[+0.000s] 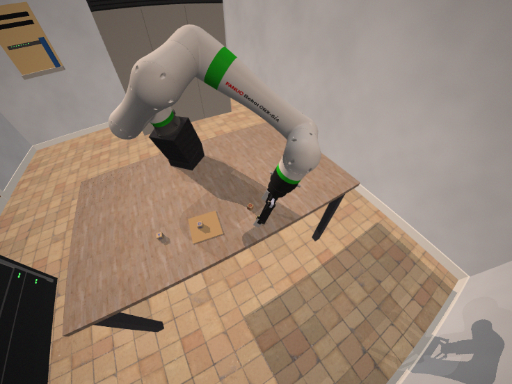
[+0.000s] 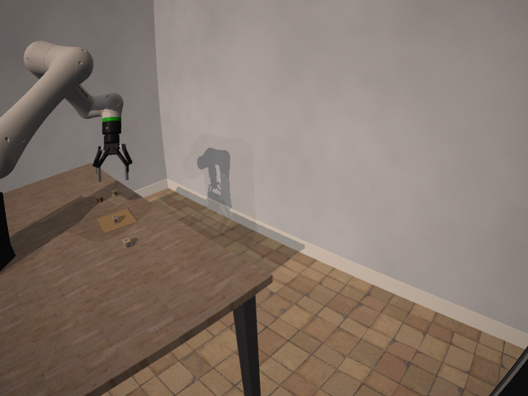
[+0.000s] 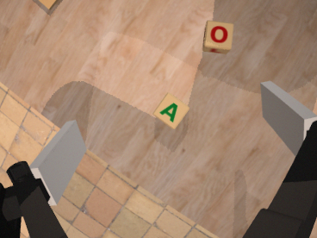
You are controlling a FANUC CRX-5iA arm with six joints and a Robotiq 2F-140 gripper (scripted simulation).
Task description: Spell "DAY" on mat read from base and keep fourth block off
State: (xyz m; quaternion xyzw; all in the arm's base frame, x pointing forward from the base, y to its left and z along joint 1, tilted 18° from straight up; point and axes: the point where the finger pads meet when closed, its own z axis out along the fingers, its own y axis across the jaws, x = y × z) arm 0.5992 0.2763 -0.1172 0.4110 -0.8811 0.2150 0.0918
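The tan mat (image 1: 205, 227) lies on the table and also shows in the exterior view (image 2: 116, 220). One block (image 1: 200, 224) with a blue letter sits on it. A second blue-lettered block (image 1: 160, 235) (image 2: 126, 242) lies off the mat on the table; both letters are too small to read. In the wrist view the green A block (image 3: 171, 111) lies near the table's edge, with the red O block (image 3: 219, 36) a little beyond it. My gripper (image 3: 168, 118) is open and empty, hovering well above the A block (image 2: 114, 193). In the top view the gripper (image 1: 260, 218) hides the A block.
The O block (image 1: 250, 205) sits off the mat beside the gripper, and shows in the exterior view (image 2: 100, 199). The table edge runs close to the A block, with tiled floor below. The robot's black base (image 1: 177, 144) stands at the far side.
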